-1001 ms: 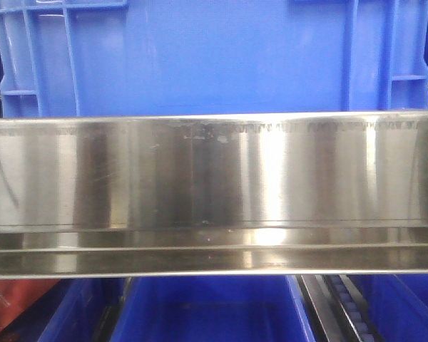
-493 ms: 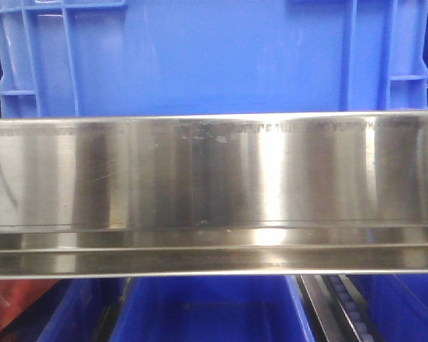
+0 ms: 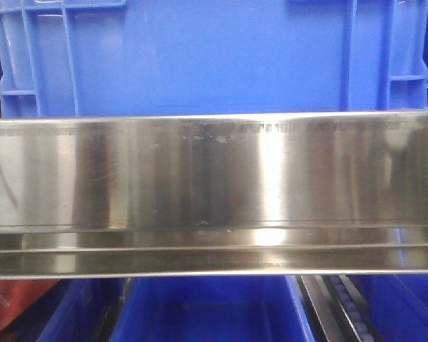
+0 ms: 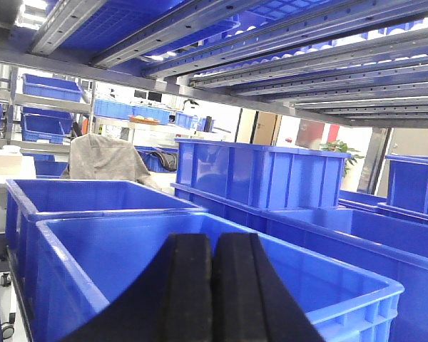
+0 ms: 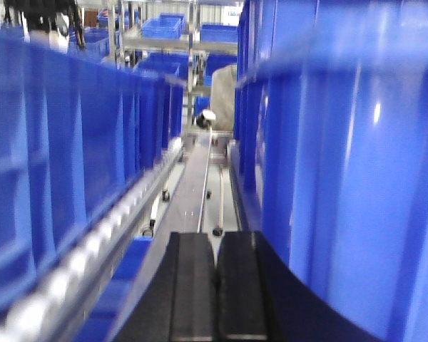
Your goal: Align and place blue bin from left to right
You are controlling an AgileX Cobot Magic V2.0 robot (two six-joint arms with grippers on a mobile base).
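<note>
The blue bin (image 3: 214,57) fills the top of the front view almost edge to edge, with a smooth wall and raised ribs near both corners. It stands behind a steel rail (image 3: 214,185) that hides its base. Neither gripper shows in that view. In the left wrist view my left gripper (image 4: 212,239) is shut with nothing between its pads, hovering over an open blue crate (image 4: 114,242). In the right wrist view my right gripper (image 5: 215,239) is also shut and empty. It sits in a narrow lane with a bright blue crate wall (image 5: 357,178) close on its right.
Darker blue bins (image 3: 207,313) sit under the rail, with a roller track (image 3: 346,306) and a red object (image 3: 14,303) beside them. Rack rails (image 4: 200,43) run overhead in the left wrist view, and a taller crate (image 4: 264,178) stands behind. Rollers (image 5: 107,228) and crates (image 5: 57,142) line the lane's left.
The blue bin and the rail stay where they were. Only the reflections on the steel shift slightly.
</note>
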